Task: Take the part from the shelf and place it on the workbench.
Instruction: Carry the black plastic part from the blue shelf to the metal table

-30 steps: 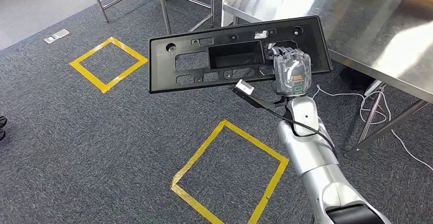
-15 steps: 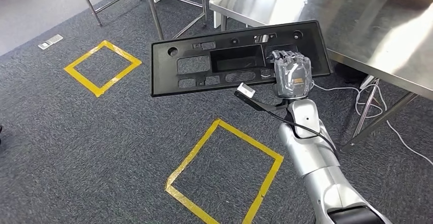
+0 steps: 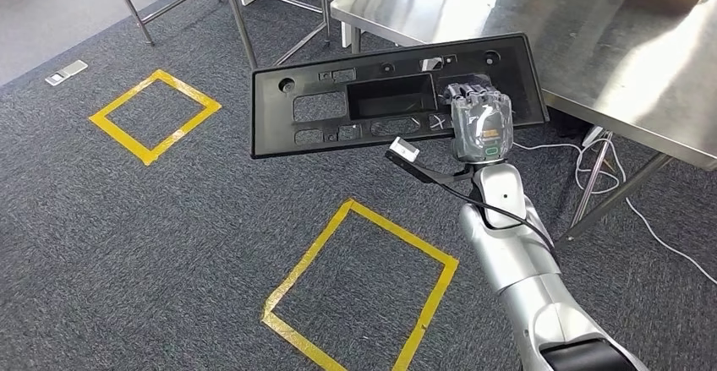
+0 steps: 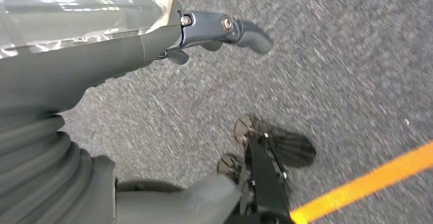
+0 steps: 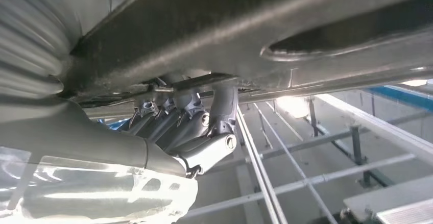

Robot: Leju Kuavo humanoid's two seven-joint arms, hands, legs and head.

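Part: long black moulded plastic panel with cut-outs, held flat above grey carpet, near the steel workbench.
Right hand: grips the panel's edge.
Left hand: fingers open, holding nothing.

The part is plain black all over, and the hand on it is grey with a small green mark and an orange one. The carpet is dark grey with a fine speckle, marked with yellow tape squares. The workbench is bare shiny silver, and the arm is silver too.
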